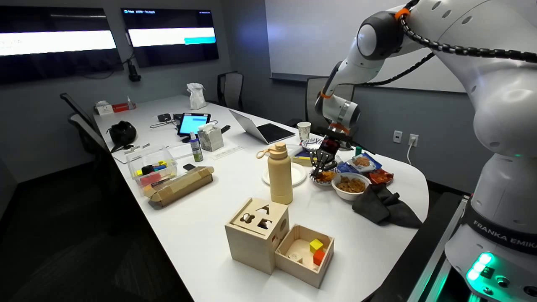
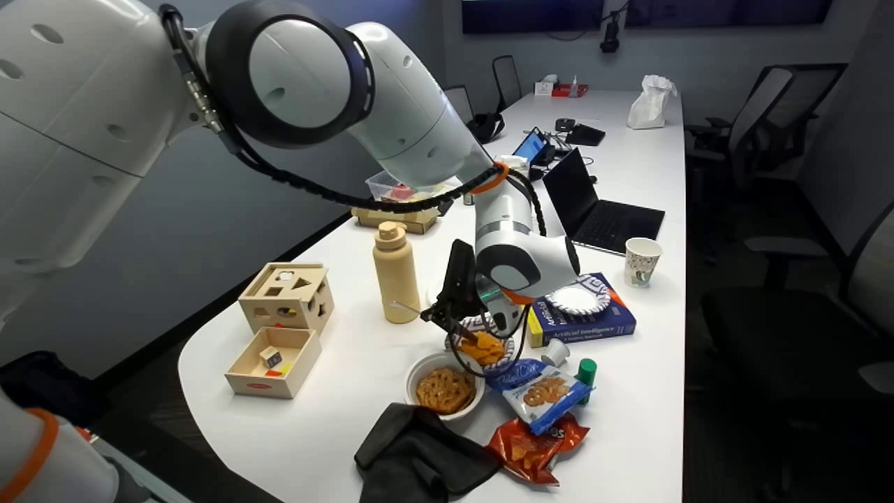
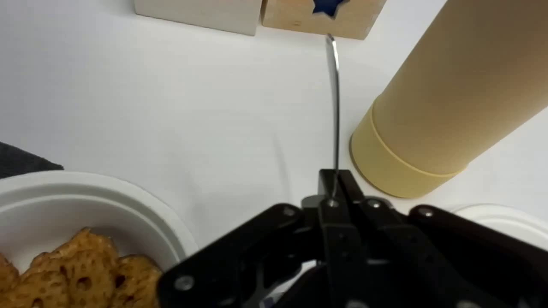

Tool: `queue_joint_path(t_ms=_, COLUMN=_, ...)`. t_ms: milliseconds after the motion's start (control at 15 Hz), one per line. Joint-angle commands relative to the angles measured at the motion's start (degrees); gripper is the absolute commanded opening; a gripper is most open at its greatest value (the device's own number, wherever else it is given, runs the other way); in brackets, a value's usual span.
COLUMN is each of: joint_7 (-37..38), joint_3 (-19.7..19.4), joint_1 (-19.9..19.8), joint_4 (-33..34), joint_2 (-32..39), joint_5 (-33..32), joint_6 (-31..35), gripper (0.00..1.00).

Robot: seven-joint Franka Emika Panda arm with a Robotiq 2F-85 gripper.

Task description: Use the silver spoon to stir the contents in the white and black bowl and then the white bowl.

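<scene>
In the wrist view, your black gripper [image 3: 336, 184] is closed firmly on the thin silver spoon [image 3: 336, 107], presumably to leave one end free for stirring; this end, handle or scoop one cannot tell, points toward the pale wooden box [image 3: 293, 17], between the tall beige bottle [image 3: 458, 102] and the plain white round bowl [image 3: 137, 209]. In an exterior view, the spoon's long axis lies nearly level above the white table [image 2: 628, 433], near the patterned white and black bowl [image 2: 508, 351], probably placed for easy reach.

White bowl [image 3: 85, 186] cropped; bottle [image 3: 462, 94] too
</scene>
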Motion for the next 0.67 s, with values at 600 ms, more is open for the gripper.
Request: queue_joint_path(t_ms=600, joint_7=0.2, joint_3=2.1, joint_1=2.0, joint_4=1.2, joint_2=-0.3, joint_5=-2.0, joint_6=10.1, gripper=0.01)
